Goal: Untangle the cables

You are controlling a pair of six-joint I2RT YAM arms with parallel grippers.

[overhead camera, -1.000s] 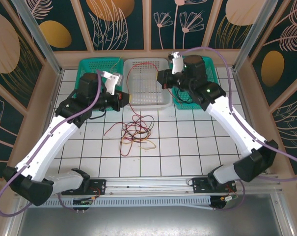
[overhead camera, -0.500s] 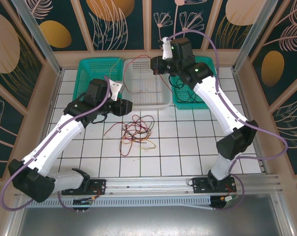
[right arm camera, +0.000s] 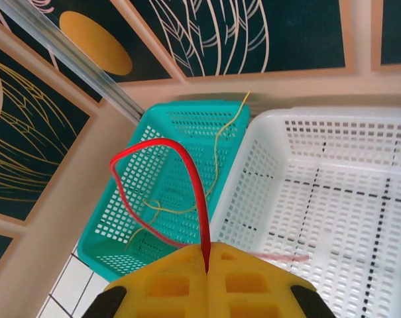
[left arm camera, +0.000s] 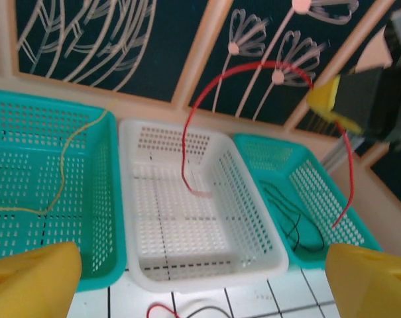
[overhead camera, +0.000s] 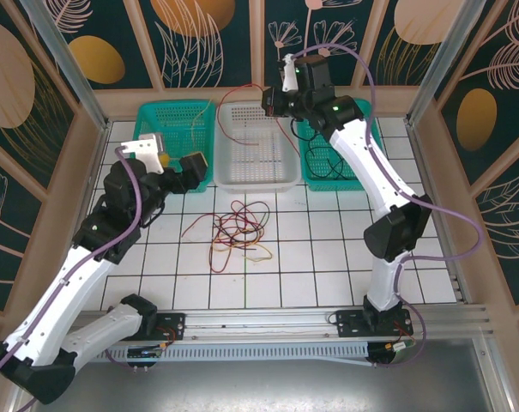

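Cables (overhead camera: pixel 236 230), thin red, black and pale yellow strands, are lying in a loose loopy tangle on my white gridded bench (overhead camera: pixel 345 249). One red strand (right arm camera: pixel 197 192) is arching toward the perforated white plastic basket (overhead camera: pixel 257 181), pinched in my right tool (right arm camera: pixel 207 262). My left tool (left arm camera: pixel 200 281) is gaping wide, holding nothing.

- We saw R gripper (overhead camera: pixel 268 101) up over white basket's (overhead camera: pixel 257 184) far rim, w/ red cable (overhead camera: pixel 240 90) arcing from it into that basket.
- L gripper (overhead camera: pixel 187 169) hung by L teal basket's (overhead camera: pixel 160 124) near-right corner.
- Cable tangle (overhead camera: pixel 235 230) lay on tiled table (overhead camera: pixel 345 249), betw. the arms.
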